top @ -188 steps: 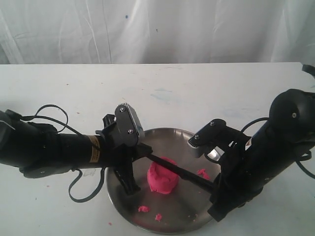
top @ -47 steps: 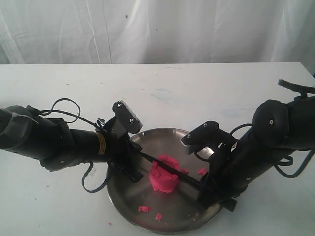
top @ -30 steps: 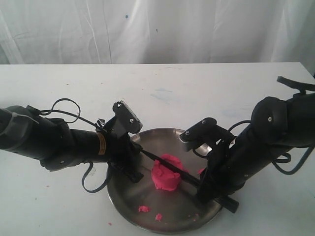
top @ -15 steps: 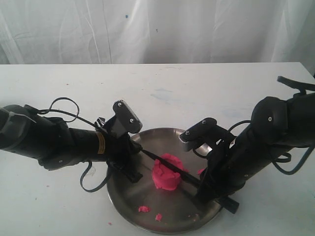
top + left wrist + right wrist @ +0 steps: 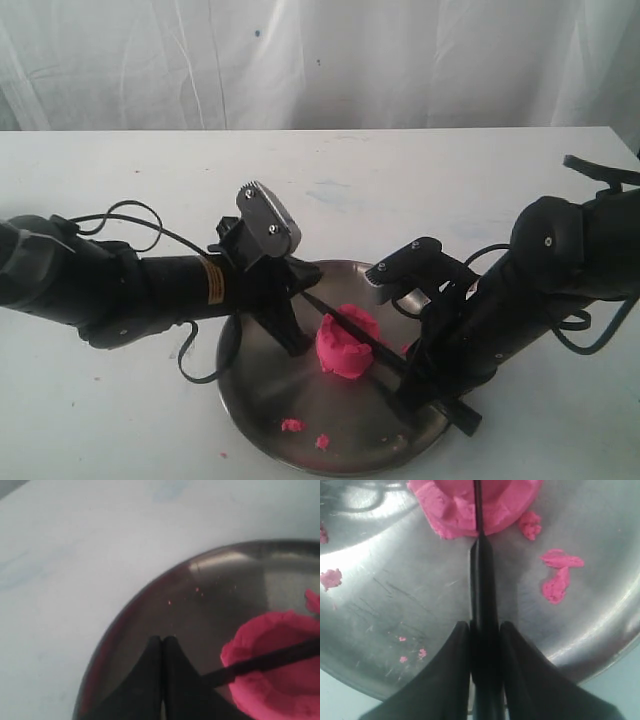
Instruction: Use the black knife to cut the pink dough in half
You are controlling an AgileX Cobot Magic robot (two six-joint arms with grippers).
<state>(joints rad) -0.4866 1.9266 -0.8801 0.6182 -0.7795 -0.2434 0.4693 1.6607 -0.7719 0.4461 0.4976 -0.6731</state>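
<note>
The pink dough (image 5: 347, 340) sits near the middle of the round metal plate (image 5: 262, 405); it also shows in the wrist views as a cup-like lump (image 5: 272, 665) (image 5: 472, 502). The black knife (image 5: 372, 345) lies across its top, blade pressed into the lump (image 5: 481, 580). My right gripper (image 5: 485, 625) is shut on the knife handle at the plate's right side (image 5: 432, 385). My left gripper (image 5: 162, 639) is shut with nothing in it, its tips low over the plate just left of the dough (image 5: 297, 345), beside the knife's point (image 5: 220, 676).
Small pink crumbs lie on the plate (image 5: 291, 425) (image 5: 322, 441) (image 5: 559, 577). The plate stands near the front of a white table (image 5: 330, 190), with a white curtain (image 5: 320, 60) behind. Black cables loop beside both arms.
My left gripper has shifted right and lifted a little, closer to the dough. The knife and dough have slid slightly right on the plate. The right arm holds the knife much as before.
</note>
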